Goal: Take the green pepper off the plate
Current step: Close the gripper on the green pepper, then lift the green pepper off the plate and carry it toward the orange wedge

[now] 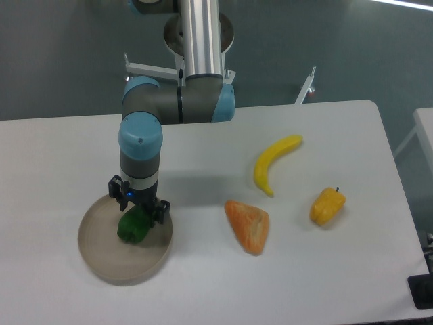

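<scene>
1. The green pepper lies on the plate, which sits near the front-left corner of the table. The pepper rests in the plate's back half, towards the rim nearest the arm.

2. The gripper hangs straight down over the pepper, its body covering the pepper's top. The fingers are open and not yet clenched on it.

3. Handling, as a judgement: the pepper looks light and fairly stiff, but glossy and lumpy, so it may slip or roll under a loose pinch. The best hold is probably across its broad middle, fingers on two opposite flanks (not on a ridge or near the stem end).

4. The plate's rim is low, so a straight lift should clear it. The plate itself could shift if the fingers press on it.

5. Room for moving: the table's left and front edges are close to the plate. Towards the right lie an orange wedge-shaped piece, a banana and a yellow-orange pepper, all well apart from the plate, with bare table between. Upwards looks the freest way out.
</scene>
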You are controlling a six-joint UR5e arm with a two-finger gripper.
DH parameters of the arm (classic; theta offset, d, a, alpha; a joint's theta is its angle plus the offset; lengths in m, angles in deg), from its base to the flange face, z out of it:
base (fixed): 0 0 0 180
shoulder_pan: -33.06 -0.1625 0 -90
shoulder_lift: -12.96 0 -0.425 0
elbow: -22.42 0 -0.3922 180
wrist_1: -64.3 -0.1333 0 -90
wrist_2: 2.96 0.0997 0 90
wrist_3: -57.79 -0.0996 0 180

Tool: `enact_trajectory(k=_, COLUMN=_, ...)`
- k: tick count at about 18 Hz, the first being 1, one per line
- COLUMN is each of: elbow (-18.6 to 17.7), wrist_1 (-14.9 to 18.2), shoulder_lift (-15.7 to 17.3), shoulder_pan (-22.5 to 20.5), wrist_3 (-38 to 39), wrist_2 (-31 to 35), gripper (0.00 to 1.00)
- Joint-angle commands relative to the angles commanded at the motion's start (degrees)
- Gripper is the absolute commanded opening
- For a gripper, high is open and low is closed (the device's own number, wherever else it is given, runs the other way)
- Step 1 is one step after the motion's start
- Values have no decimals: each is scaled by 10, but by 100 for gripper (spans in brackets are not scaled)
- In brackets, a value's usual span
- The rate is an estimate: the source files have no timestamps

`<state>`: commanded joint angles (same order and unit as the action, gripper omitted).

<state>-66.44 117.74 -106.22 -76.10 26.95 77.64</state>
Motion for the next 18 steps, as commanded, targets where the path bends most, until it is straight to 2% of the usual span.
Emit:
enact_trajectory(k=2, elbow=1, wrist_1=0, shoulder_lift=0, shoulder_pan=0, wrist_3=-4, wrist_2=0, gripper=44)
enact_trajectory(k=8, elbow=11, wrist_1=1, shoulder_lift=5, shoulder_pan=0, wrist_3=-12, wrist_2=2, gripper=41)
enact_trajectory(k=11, elbow=36, wrist_1=9, shoulder_lift=11, shoulder_pan=-5, wrist_3=-25, wrist_2=10, gripper=41)
enact_trajectory(k=13, elbow=51, wrist_1=13, shoulder_lift=22, shoulder_pan=-25, wrist_3=-46, wrist_2=13, gripper=41)
enact_trajectory(k=15, elbow=53, wrist_1=32, shoulder_lift=40, shoulder_pan=-54, wrist_3=-86, wrist_2=13, gripper=41)
enact_trajectory(k=18, elbow=57, wrist_1=82, shoulder_lift=65, shoulder_pan=-102, wrist_3=-159, wrist_2=14, gripper=41)
